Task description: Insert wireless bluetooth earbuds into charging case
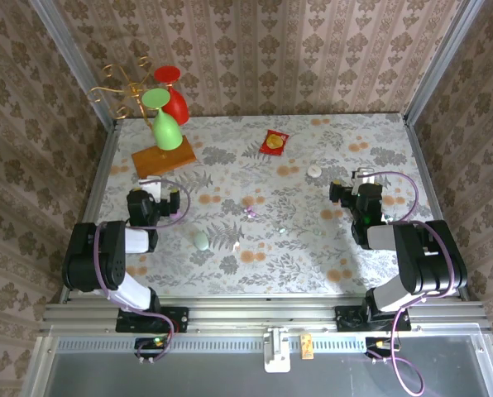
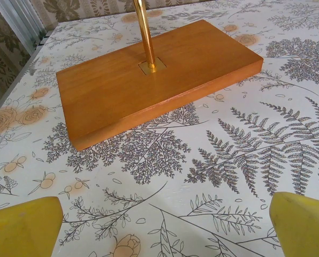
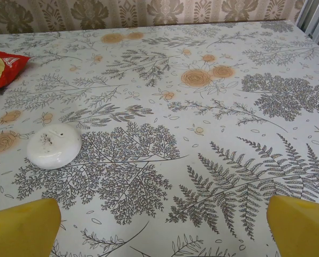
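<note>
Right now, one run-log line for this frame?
left gripper open, empty, facing wood base | right gripper open, empty, white case to its left | earbuds loose mid-table | green case left of them

Two cases (image 1: pixel 314 171) (one white, one greenish), two goblets (image 1: pixel 165 124), one packet (image 1: pixel 273 142).

Wood base (image 2: pixel 170 80) semi-gloss; metal rod (image 2: pixel 144 32) shiny; case (image 3: pixel 53 145) matt plastic.

Both arms folded low, left hand (image 1: pixel 157 192) and right hand (image 1: pixel 361 178) wide open, fingers (image 2: pixel 23 227) seemingly aimed forward.
</note>
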